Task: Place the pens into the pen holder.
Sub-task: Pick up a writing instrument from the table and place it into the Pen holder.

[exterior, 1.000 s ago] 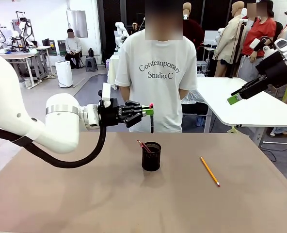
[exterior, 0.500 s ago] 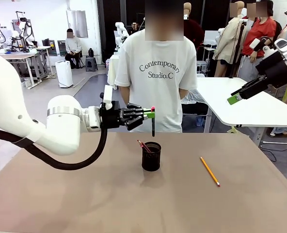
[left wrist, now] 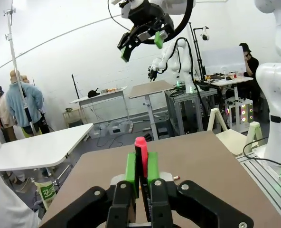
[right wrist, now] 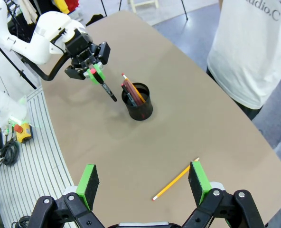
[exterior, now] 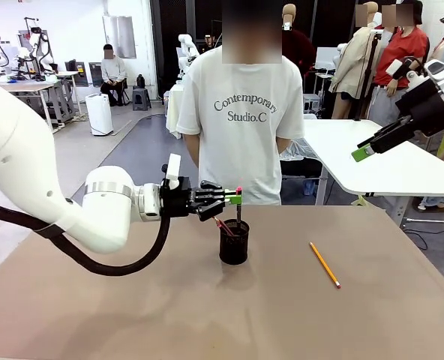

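Clamping the black pen (exterior: 238, 213) upright over the holder (exterior: 234, 247) with the left gripper (exterior: 233, 196), with the right gripper (right wrist: 144, 181) spread wide far right. Could snag the rim and topple it if lowered off-centre

I see a brown table (exterior: 132, 300) spanning the foreground, matte top. A person in a white T-shirt (exterior: 241, 135) printed "Contemporary Studio.C" stands at its far edge, facing me. Behind and to the right is a white table (exterior: 402, 169) with rounded corners. Far back on the left, a seated person (exterior: 114, 71). Nearer, on the grey floor, I note a white boxy floor unit (exterior: 99, 114) and a black stool (exterior: 140, 97).
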### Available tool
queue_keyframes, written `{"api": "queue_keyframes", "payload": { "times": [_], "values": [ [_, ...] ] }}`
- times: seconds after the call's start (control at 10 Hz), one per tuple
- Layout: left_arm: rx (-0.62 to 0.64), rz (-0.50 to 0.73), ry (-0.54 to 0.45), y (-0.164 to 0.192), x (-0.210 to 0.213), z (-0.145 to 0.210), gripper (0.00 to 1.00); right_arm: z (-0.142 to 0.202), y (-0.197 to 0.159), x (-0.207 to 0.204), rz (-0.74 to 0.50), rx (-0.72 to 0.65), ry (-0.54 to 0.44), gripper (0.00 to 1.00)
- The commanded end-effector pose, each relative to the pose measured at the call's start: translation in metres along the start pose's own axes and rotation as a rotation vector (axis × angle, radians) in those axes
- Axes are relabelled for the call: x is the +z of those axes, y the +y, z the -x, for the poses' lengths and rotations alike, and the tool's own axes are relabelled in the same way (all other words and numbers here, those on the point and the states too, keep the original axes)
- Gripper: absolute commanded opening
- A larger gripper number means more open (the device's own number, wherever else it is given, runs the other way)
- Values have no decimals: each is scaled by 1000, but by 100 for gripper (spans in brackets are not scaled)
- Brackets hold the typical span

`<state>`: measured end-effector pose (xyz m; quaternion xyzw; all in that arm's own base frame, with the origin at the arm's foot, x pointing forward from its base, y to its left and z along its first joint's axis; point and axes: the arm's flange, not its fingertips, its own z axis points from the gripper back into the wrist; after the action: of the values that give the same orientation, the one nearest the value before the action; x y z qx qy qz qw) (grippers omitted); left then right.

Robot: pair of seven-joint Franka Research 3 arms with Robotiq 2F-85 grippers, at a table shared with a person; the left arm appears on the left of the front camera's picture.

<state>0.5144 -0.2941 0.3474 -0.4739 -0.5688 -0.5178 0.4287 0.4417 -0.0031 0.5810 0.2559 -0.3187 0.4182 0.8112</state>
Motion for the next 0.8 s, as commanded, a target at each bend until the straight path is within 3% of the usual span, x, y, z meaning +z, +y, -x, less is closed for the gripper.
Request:
{"api": "queue_keyframes", "payload": {
  "times": [0.0, 0.5, 0.7],
  "values": [
    [-21, -8, -25, 12, 2, 12, 0, -2, 0, 0, -3, 5, -11, 100],
    [8, -64, -39, 27, 3, 40, 0, -2, 0, 0, -3, 5, -11, 100],
    [7, -70, -46, 28, 2, 41, 39, -2, 0, 0, -3, 5, -11, 100]
  ]
}}
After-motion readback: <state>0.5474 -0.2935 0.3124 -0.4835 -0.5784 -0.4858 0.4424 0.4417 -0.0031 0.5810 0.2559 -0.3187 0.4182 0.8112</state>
